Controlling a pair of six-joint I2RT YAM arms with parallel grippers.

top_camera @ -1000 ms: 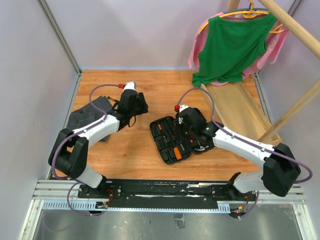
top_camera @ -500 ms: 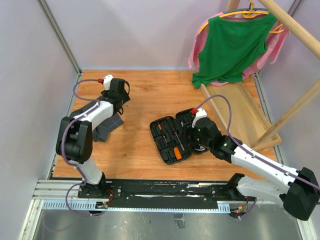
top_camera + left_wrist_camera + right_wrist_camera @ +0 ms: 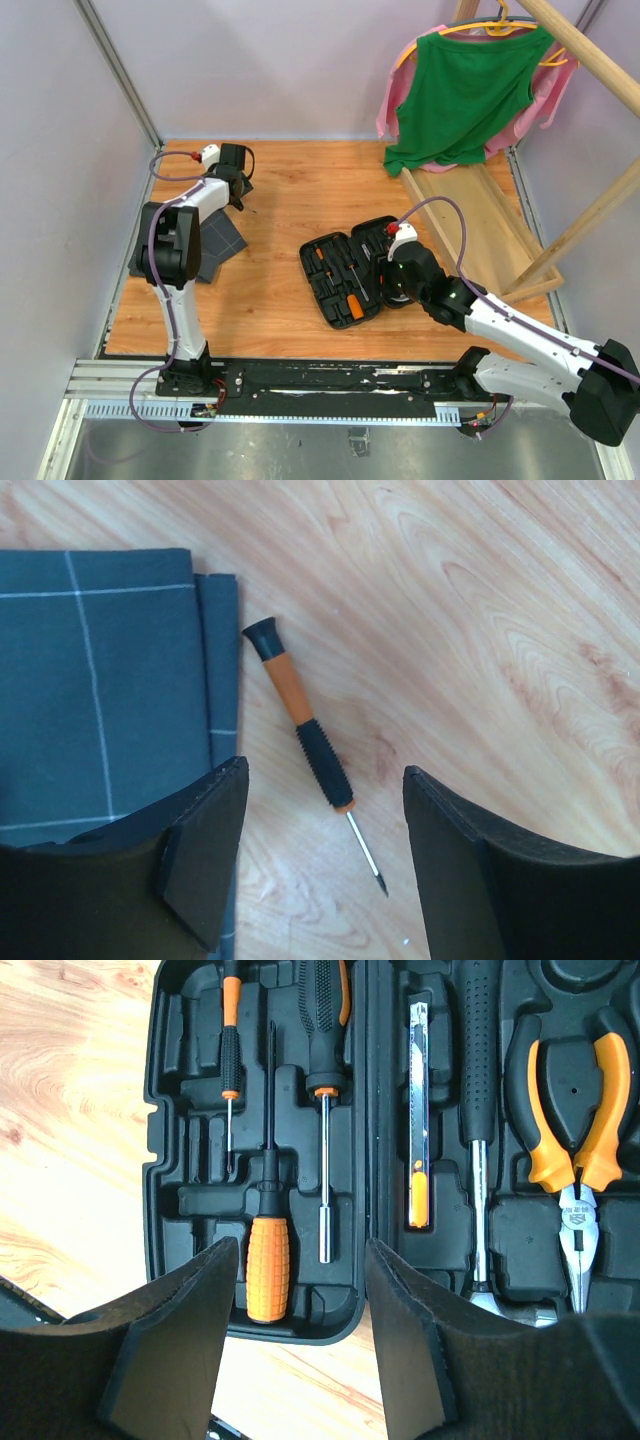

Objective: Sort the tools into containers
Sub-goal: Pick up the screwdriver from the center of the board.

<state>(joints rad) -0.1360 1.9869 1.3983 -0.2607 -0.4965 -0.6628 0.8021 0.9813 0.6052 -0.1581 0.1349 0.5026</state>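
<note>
The black tool case (image 3: 335,285) lies open at the table's middle. In the right wrist view its slots (image 3: 160,1110) hold an orange-handled screwdriver (image 3: 268,1265), two thinner drivers, a black-handled hammer (image 3: 478,1060) and orange-black pliers (image 3: 575,1110). My right gripper (image 3: 300,1250) hovers open above the case's near edge (image 3: 392,270), holding nothing. At the far left, my left gripper (image 3: 236,185) hangs open over a thin orange-black screwdriver (image 3: 305,730) lying on the wood. The fingers (image 3: 210,830) straddle its shaft without touching it.
A dark grey folded cloth (image 3: 100,680) lies just left of the loose screwdriver (image 3: 215,240). A long wooden tray (image 3: 480,220) leans at the back right under a green shirt (image 3: 465,90) on a hanger. Wooden poles cross the right side.
The left arm moved left and down by the cloth. The right arm shifted only a little at the case and its jaws widened.
</note>
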